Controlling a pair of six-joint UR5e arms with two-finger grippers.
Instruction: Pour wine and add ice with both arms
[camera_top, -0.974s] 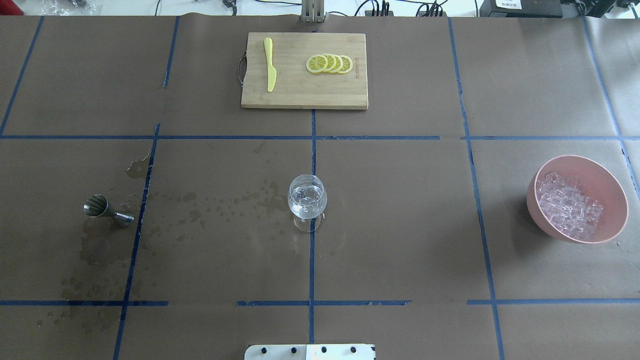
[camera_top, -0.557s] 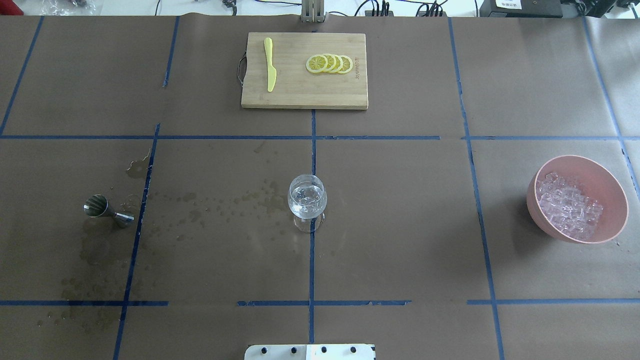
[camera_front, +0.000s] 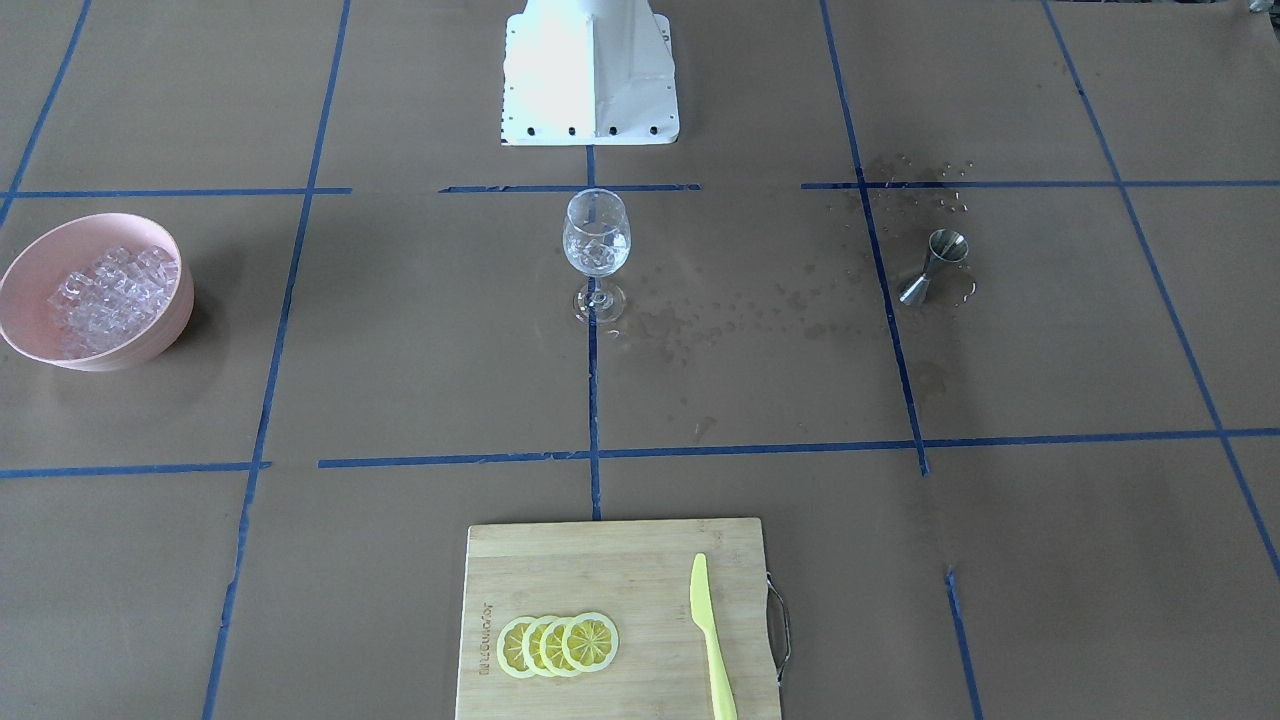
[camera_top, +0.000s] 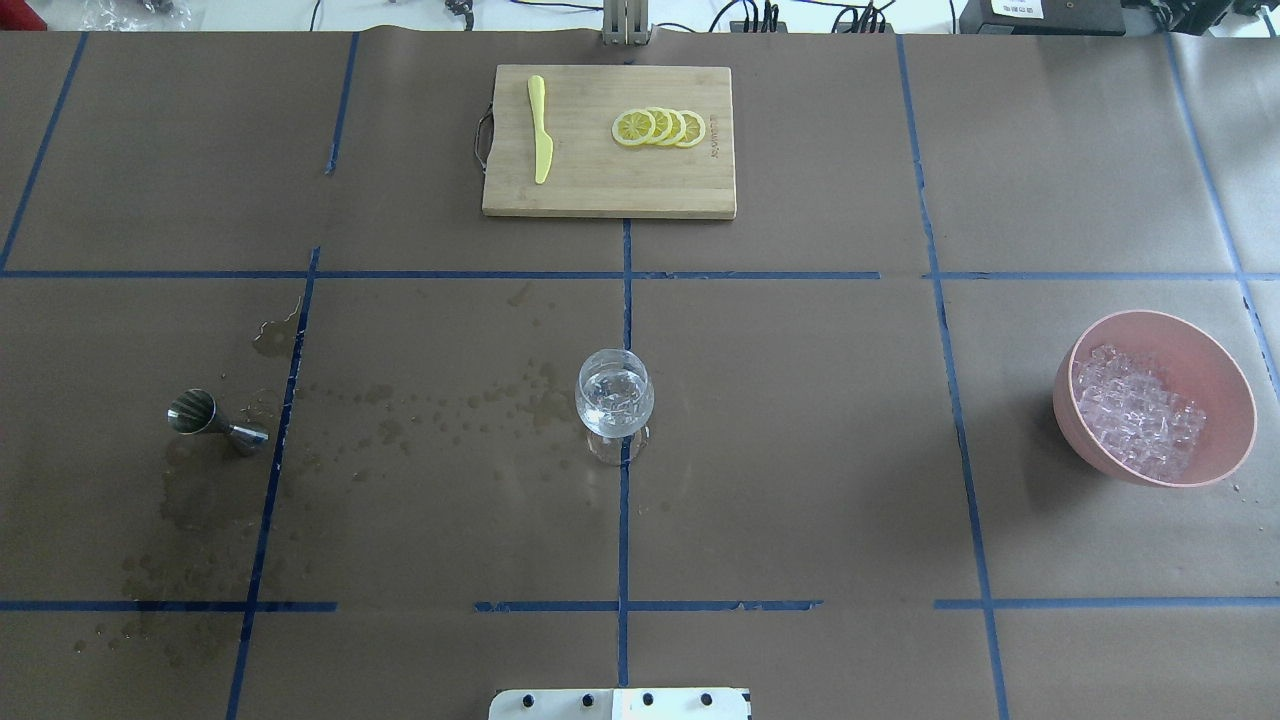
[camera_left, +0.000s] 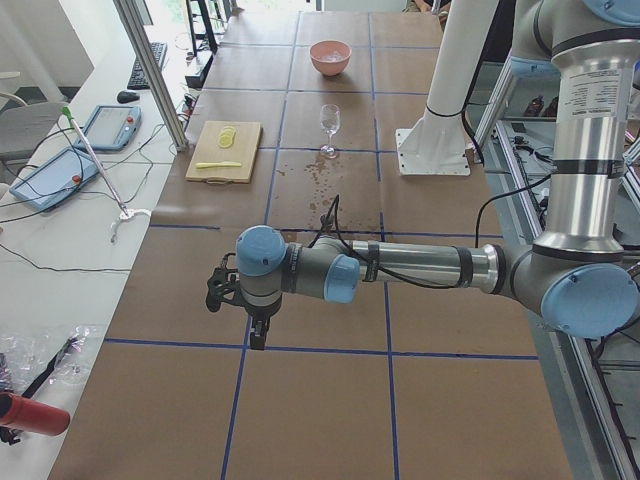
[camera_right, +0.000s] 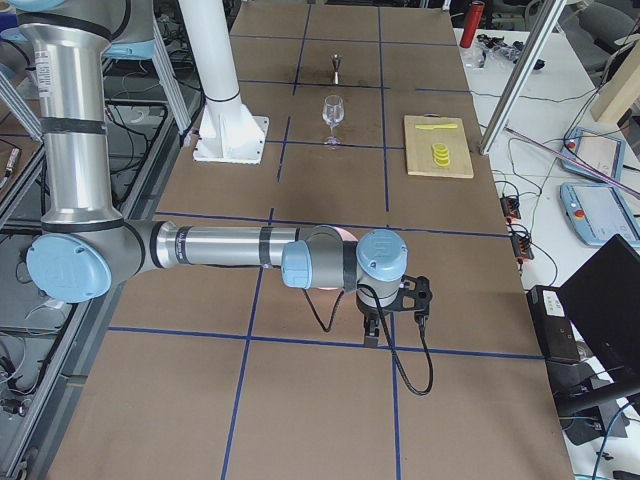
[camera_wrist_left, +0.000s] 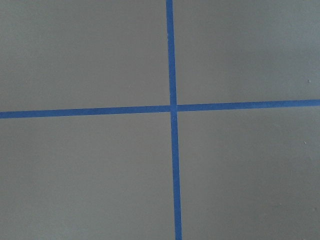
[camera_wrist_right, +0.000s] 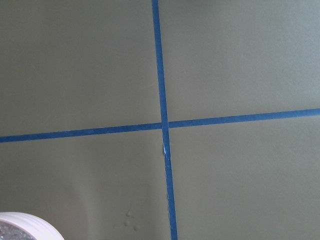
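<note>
Both glass (camera_front: 598, 298) and bowl (camera_front: 172, 322) hold ice cubes (camera_front: 596, 250).
Stemmed glass at centre, pink bowl heaped, steel jigger (camera_top: 214, 419) upright, contents unseen; left gripper (camera_left: 258, 336), right gripper (camera_right: 372, 336): can't tell if spread or pressed.

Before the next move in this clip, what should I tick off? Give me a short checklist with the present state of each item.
1. The wine glass stands upright on the centre tape line: ok.
2. There are ice cubes inside it: ok.
3. There is wine in it: cannot tell, nothing coloured shows.
4. The jigger is upright and clear of both arms: ok.
5. The paper is dry: not ok, wet stains run from jigger to glass.
6. The left gripper and the right gripper are open: cannot tell, they show only in the side views.
</note>
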